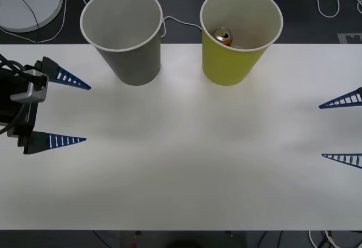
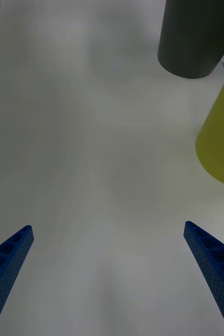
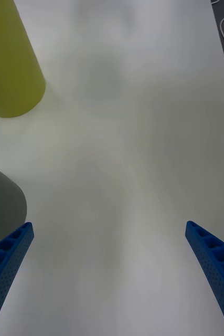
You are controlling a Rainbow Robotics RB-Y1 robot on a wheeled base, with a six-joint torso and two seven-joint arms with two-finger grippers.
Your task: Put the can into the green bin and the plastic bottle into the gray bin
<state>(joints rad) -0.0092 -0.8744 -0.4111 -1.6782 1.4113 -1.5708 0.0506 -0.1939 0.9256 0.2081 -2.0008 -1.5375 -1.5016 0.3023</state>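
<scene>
— While both bins stand at the far edge of the white surface (image 1: 181,163), where is the can?

— A can (image 1: 223,35) lies inside the green bin (image 1: 232,67); it looks gold-orange. The gray bin (image 1: 133,61) stands beside it, apart.

— Your grippers?

— My left gripper (image 1: 70,111) and right gripper (image 1: 342,128) hover at opposite ends, both released and holding nothing. White cables (image 1: 181,23) trail behind the bins.

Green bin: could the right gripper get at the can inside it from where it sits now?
Probably not directly. The can lies deep inside the green bin, walled in; the open right gripper hovers at the table's edge, so it would have to come over the rim.
</scene>
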